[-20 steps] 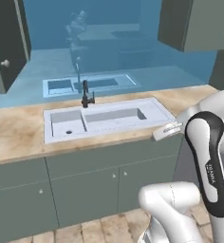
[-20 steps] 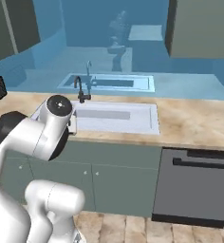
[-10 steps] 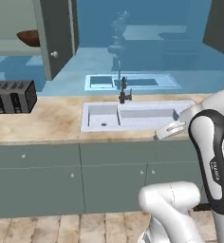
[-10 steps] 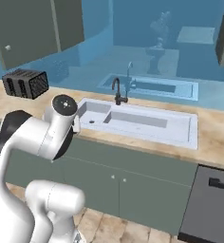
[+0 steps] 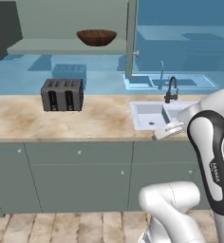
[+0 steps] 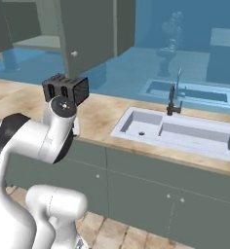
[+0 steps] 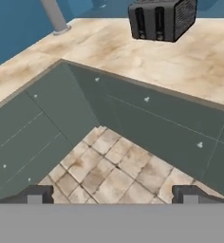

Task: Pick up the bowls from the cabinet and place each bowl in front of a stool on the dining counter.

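Sitting on the open cabinet's shelf (image 5: pixel 61 46) at eleven o'clock, the wooden bowl (image 5: pixel 97 37) lies well above the wide-open, empty claw (image 7: pixel 111 193).

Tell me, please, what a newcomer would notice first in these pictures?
Probably the dark wooden bowl on the pale shelf of the open cabinet, above the worktop. Next comes the black toaster, standing on the marble worktop below that shelf, left of the sink.

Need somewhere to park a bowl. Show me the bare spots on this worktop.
Bare marble worktop lies between the toaster and the sink, and left of the toaster. The sink and faucet crowd the right end.
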You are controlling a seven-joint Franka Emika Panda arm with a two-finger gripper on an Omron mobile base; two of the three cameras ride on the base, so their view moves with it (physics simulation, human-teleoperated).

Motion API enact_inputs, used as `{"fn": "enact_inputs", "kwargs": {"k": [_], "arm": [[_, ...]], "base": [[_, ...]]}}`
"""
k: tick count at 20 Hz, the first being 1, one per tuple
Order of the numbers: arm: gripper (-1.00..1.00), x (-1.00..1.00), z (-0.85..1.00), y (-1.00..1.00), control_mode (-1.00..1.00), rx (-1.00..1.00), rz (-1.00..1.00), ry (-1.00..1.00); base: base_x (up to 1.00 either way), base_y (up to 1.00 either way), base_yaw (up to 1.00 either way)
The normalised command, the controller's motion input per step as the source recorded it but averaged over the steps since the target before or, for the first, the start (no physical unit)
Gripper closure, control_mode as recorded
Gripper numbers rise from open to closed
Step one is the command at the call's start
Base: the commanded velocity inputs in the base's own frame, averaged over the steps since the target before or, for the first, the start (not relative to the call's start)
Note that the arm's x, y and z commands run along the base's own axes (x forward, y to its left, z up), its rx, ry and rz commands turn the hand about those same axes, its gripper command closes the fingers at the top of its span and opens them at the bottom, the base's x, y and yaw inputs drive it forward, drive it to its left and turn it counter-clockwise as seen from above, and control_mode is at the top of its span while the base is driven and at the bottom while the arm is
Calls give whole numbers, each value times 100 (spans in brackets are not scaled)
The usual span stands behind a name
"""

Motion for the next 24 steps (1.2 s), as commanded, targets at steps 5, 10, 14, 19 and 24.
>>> {"fn": "enact_inputs", "kwargs": {"k": [5,10,14,19,24], "arm": [[-100,0,0,0,100,0,0,0],[-100,0,0,0,100,0,0,0],[-100,0,0,0,100,0,0,0],[-100,0,0,0,100,0,0,0],[-100,0,0,0,100,0,0,0]], "base": [[4,100,-1],[0,56,-6],[0,4,-13],[19,4,-16],[47,52,-24]]}}
